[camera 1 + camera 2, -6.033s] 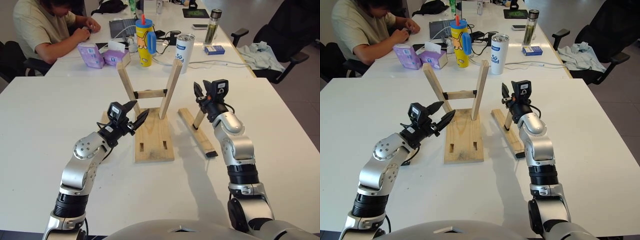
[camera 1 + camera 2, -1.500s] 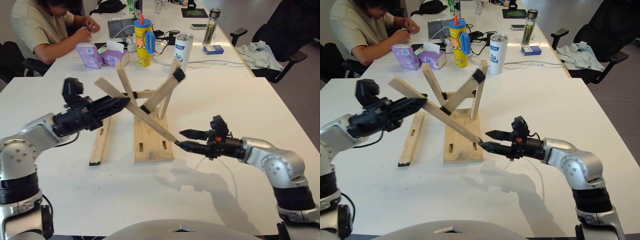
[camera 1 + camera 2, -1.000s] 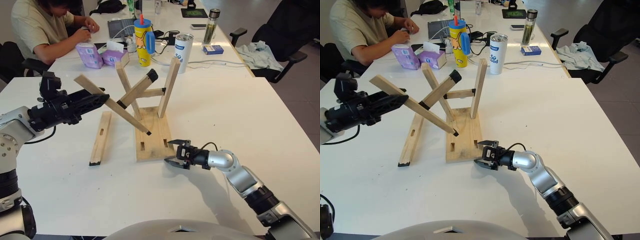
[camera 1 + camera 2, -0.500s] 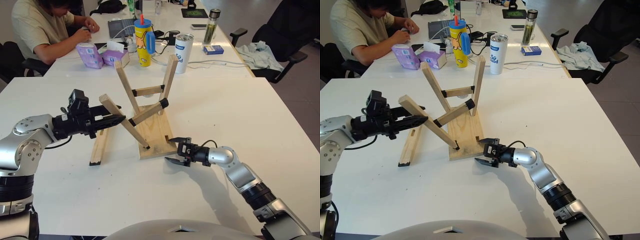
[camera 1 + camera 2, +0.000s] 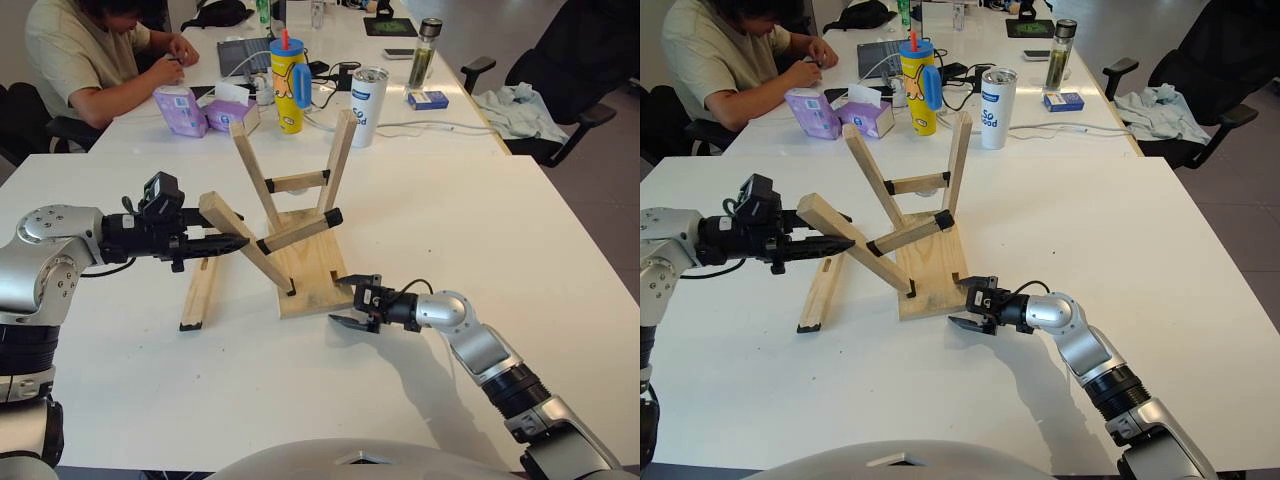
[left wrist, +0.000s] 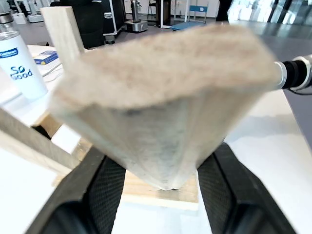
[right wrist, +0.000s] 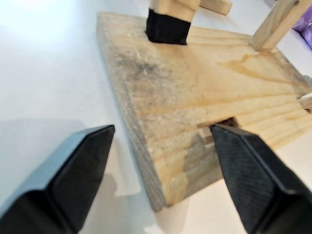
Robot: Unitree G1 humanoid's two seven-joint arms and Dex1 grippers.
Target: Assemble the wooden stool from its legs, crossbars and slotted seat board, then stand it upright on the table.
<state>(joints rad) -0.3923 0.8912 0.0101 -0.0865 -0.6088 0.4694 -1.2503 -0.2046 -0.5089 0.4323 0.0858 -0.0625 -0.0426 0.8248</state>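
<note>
Bright even rm light; glare on white table (image 5: 520, 190), soft shadows.

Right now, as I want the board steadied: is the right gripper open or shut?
Open: the right gripper has its fingers apart, one on each side of the seat board's near corner, not clamped on it.

Clamping the left gripper (image 5: 840, 243) on a tilted leg frame (image 5: 880, 268), lower end touching down at the near left edge of the seat board (image 5: 935, 262) lying flat on the white bench (image 5: 1140, 230). Spreading the right gripper (image 5: 965, 302) fingers about the board's near right corner. Showing an upright leg frame (image 5: 918, 184) at the board's far end and a slotted rail (image 5: 820, 285) lying just left of the board.
</note>
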